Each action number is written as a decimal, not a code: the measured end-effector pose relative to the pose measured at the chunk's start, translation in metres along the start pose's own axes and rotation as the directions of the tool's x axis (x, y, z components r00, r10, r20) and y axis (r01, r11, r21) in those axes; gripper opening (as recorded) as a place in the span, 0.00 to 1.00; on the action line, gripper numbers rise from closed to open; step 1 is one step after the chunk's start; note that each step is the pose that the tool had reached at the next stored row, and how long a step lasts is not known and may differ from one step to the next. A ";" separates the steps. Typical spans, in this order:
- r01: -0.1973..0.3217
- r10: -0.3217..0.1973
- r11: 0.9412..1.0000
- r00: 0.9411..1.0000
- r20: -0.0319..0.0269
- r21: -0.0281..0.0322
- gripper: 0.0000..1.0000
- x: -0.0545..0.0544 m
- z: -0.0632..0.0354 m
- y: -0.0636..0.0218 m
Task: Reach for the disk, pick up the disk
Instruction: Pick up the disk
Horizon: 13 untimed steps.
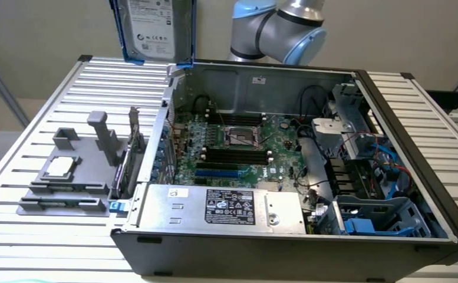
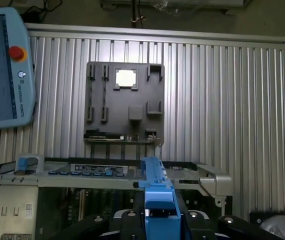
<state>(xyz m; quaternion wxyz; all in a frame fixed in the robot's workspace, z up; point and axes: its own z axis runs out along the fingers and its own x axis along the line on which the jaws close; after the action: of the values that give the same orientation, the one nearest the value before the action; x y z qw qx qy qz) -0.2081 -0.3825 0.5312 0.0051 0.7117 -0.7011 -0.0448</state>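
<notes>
Ribbed aluminium table (image 1: 48, 94) is lying below while my gripper (image 2: 160, 220) is clamping the disk (image 1: 151, 29) by its blue bracket (image 2: 158, 200) — rigid, weighty, shock-sensitive.

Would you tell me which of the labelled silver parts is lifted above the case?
The disk, in its blue bracket, is up above the case's back corner; the large silver box sits inside the case.

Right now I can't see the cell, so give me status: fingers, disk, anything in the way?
Fingers shut on the blue-bracketed silver-grey metal disk. Disk held upright, high above the open black computer case. Nothing touching it.
</notes>
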 end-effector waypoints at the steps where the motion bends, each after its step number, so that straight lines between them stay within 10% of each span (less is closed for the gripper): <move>1: 0.000 0.000 1.000 1.000 0.001 0.000 0.33 0.001 -0.0004 -0.0045; 8: 0.001 -0.001 1.000 1.000 0.012 0.001 0.33 0.011 -0.0032 -0.0360; 13: 0.002 -0.003 1.000 1.000 0.017 0.022 0.33 0.019 -0.0043 -0.0520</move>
<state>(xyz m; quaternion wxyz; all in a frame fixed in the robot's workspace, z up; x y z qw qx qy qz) -0.1556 -0.4009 0.5307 -0.0089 0.7122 -0.7006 -0.0430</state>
